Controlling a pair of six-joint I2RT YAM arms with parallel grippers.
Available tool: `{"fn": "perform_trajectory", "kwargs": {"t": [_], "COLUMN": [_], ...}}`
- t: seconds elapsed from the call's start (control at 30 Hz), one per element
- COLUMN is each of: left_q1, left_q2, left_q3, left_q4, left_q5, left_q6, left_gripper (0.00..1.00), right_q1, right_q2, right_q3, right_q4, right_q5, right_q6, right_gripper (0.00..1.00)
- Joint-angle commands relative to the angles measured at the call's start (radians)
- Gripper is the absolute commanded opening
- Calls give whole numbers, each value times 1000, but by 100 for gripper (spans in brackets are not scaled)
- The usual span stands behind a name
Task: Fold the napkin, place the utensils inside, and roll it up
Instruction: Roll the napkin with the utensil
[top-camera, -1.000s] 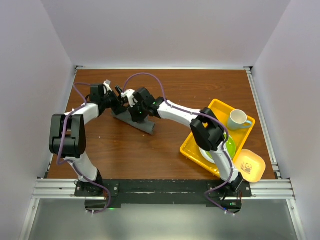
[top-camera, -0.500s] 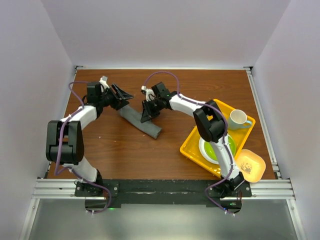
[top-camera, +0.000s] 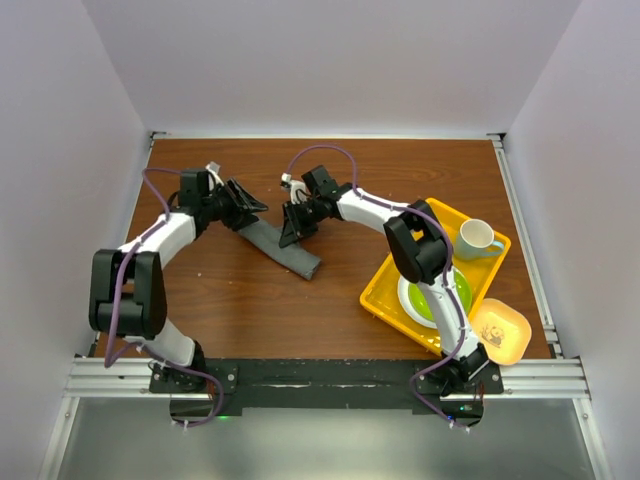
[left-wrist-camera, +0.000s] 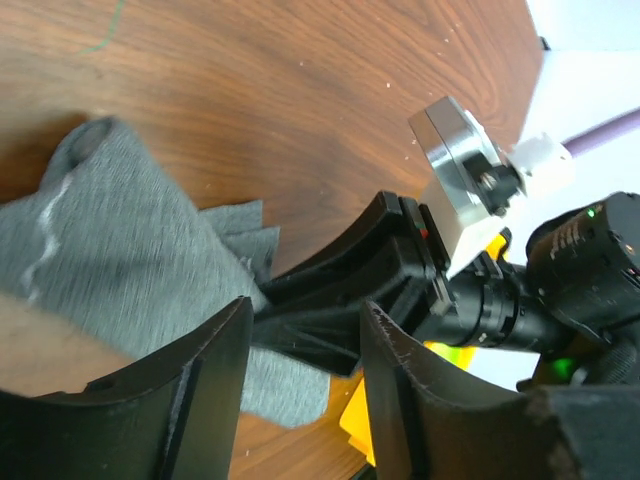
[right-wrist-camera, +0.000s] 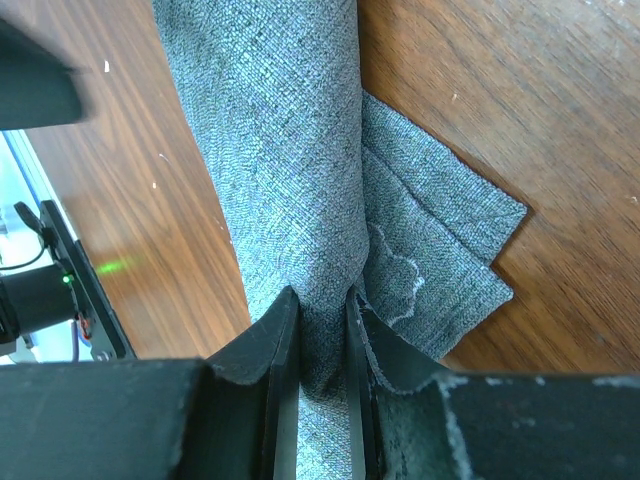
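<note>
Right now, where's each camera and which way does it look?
Top: high behind the arms, looking down at the table, both arms, the rolled napkin.
Left wrist: on the left arm, looking past its open left gripper at napkin and right gripper.
Right wrist: on the right arm, looking along its fingers pinching the napkin.
All three see the napkin.

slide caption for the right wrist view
Right hand pinching the rolled grey napkin on the wooden table.

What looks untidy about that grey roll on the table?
The rolled napkin is not neat: a loose corner of stepped layers sticks out flat from its side, right by the right gripper pinching the roll. No cutlery shows.
</note>
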Motion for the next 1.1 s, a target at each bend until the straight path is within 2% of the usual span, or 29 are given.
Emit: {"fn": "perform_trajectory", "kwargs": {"t": [0.0,0.1,0.27,0.4,0.6,0.73,0.87,1.07], "left_q1": [-5,-5,-3,-9,-11,-11,-11,-9], "left_q2": [-88,-103,-43,-12,43,90,127,135], "left_q3": [44,-60,-86,-88,-81,-71,-52,-42], "left_q4": [-197,-128,-39,100,159,134,99,82], "left_q5": [-94,-59,-19,33,53,31,27,28], "left_q6": [48,-10,-5,-25,-57,-48,-19,-22], "left_gripper": [54,53,51,46,45,45,44,44], "right_q1": [12,12,12,12,12,12,26,101], "right_q2": [32,40,61,64,58,14,-47,-147], "right_q3": [20,31,34,34,73,102,142,125], "right_q4": [-49,-44,-44,-67,-145,-202,-274,-314], "right_q5": [18,10,-22,-4,48,125,235,418], "right_q6": [15,23,26,0,-56,-99,-161,-263], "right_gripper": [10,11,14,24,39,55,67,76]}}
